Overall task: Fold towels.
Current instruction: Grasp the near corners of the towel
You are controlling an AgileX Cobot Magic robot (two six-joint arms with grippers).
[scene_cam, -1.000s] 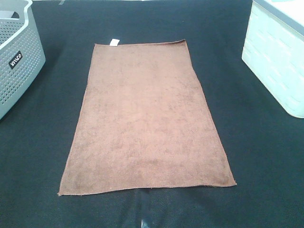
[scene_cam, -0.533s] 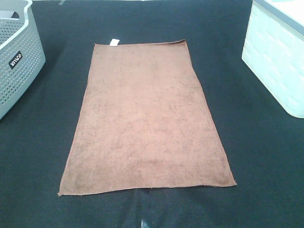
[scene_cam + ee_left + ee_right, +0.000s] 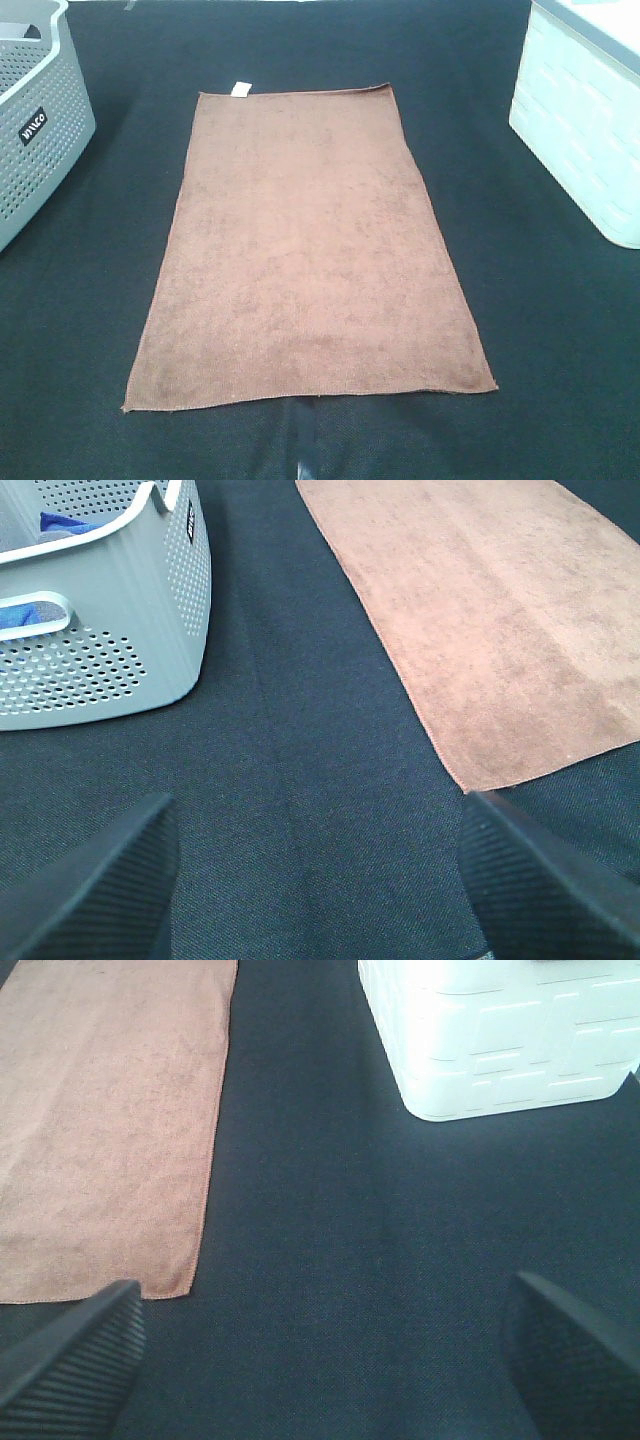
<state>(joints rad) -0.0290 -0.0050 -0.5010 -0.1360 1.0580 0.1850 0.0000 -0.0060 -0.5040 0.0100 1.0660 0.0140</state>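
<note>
The dark worktop [image 3: 80,300] fills the overhead view, and right at its centre lies the towel [image 3: 305,250]: brown, spread out flat in one layer, unfolded, with its long sides running from twelve o'clock down to six. The short hem at six o'clock sits nearest the camera, all four corners resting on the worktop.

Over at two o'clock there's the white bin [image 3: 580,130] with its block-patterned wall, well apart from the towel. At ten o'clock sits the grey perforated basket [image 3: 40,130], also well clear, with a bit of blue cloth [image 3: 60,522] showing inside it in the left wrist view.

Now the arms; neither shows up from overhead. The left tool [image 3: 318,850] is released, its ribbed black fingers [image 3: 90,890] spread wide over bare worktop with nothing between them. The towel's seven o'clock corner lies just beside one finger, and the grey basket is off to the other side. The right tool [image 3: 320,1350] is released too, its fingers [image 3: 580,1360] wide apart and empty over bare worktop. The towel's five o'clock corner lies close to one finger, with the white bin further out. From these angles I can't tell how high either tool sits above the surface.

Small stuff: a black label [image 3: 32,126] with white lettering on the basket wall, and a little white tag [image 3: 239,89] on the towel's twelve o'clock hem, near its eleven o'clock corner.
</note>
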